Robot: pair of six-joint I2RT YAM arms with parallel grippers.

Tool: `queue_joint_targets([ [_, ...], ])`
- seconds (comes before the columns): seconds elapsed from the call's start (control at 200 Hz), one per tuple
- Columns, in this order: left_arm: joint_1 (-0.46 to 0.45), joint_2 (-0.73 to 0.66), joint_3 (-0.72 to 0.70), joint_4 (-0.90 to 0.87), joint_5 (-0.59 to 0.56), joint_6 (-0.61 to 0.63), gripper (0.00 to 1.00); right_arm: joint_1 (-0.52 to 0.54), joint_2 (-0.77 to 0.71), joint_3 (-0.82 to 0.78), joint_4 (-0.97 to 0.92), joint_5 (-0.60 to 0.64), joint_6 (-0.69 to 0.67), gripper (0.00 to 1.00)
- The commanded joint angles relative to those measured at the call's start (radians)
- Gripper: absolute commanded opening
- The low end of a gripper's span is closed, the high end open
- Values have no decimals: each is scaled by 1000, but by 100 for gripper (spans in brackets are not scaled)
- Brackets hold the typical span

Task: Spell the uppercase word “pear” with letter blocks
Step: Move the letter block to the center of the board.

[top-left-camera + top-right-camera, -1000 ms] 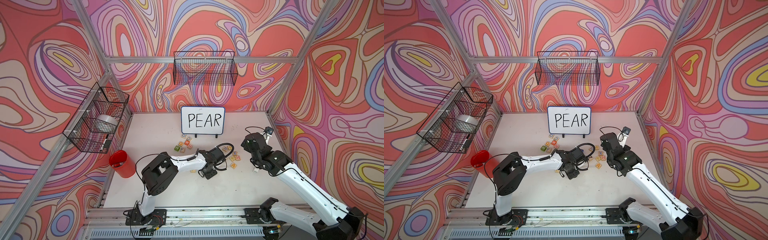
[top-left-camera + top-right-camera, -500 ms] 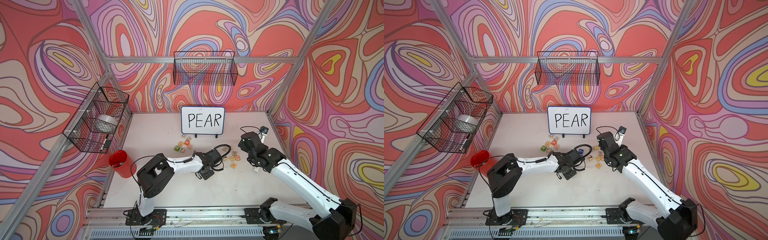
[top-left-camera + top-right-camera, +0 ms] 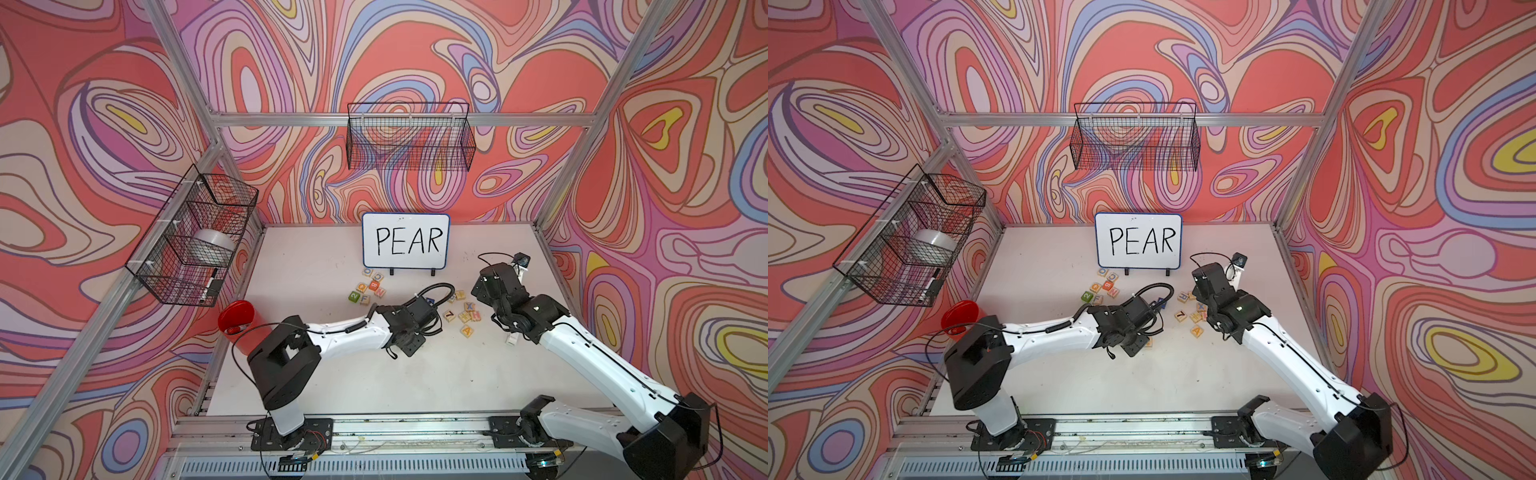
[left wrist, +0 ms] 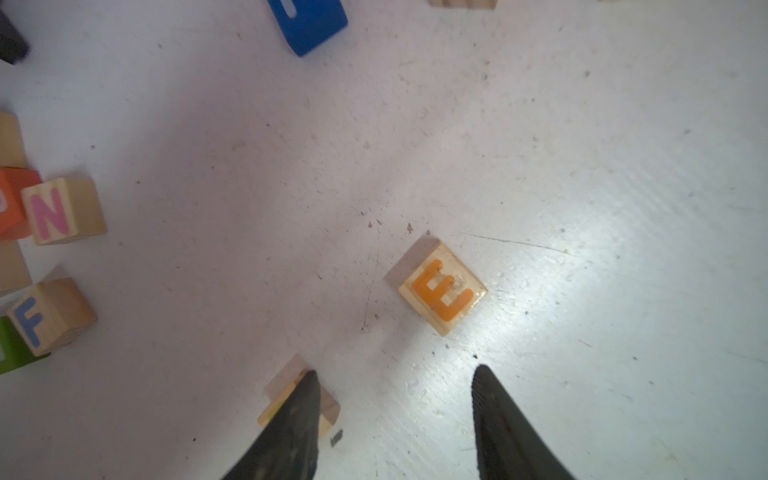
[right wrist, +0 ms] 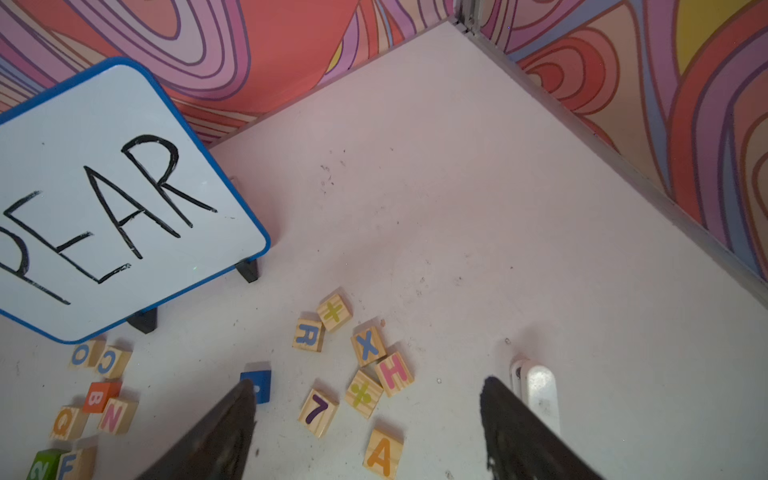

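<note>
Whiteboard (image 3: pixel 406 240) reads "PEAR". Left fingers (image 4: pixel 500 436) stand part-open, empty, near the orange "E" block (image 4: pixel 441 287); right fingers (image 5: pixel 523 440) gape wide, empty

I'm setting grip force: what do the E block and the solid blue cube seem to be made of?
E block: apparently pale wood with tan faces. The top looks lacquered, since it catches glare around the orange letter.
Blue cube: possibly wood too, but an opaque, fairly matte blue coat hides any grain.

The left arm (image 3: pixel 353 332) and right arm (image 3: pixel 582 353) wear white shells between boxy black joint housings; thin black cables trail along them, and the left gripper (image 4: pixel 395 370) ends in black tapered fingers (image 4: pixel 291 428).
</note>
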Motion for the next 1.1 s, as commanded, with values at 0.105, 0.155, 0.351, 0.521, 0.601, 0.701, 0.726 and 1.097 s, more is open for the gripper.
queue_joint_targets([
  [0.105, 19, -236, -57, 17, -53, -79, 75, 96, 140, 51, -16, -129, 96, 83],
  [0.155, 28, -290, -85, 33, -54, -100, 80, 148, 192, 70, -21, -130, 125, 84],
  [0.351, 112, -517, -237, 104, -34, -214, 100, 265, 393, 155, -29, -177, 185, 84],
  [0.521, 227, -695, -372, 134, -30, -335, 100, 293, 474, 200, 7, -249, 179, 82],
  [0.601, 244, -771, -410, 125, -67, -354, 100, 299, 504, 207, 17, -287, 168, 81],
  [0.701, 253, -832, -429, 96, -119, -360, 100, 309, 562, 232, -3, -338, 146, 77],
  [0.726, 253, -838, -426, 77, -138, -368, 100, 316, 576, 241, -16, -344, 139, 76],
  [1.097, 260, -884, -409, -20, -210, -429, 100, 402, 702, 241, -92, -339, 162, 67],
])
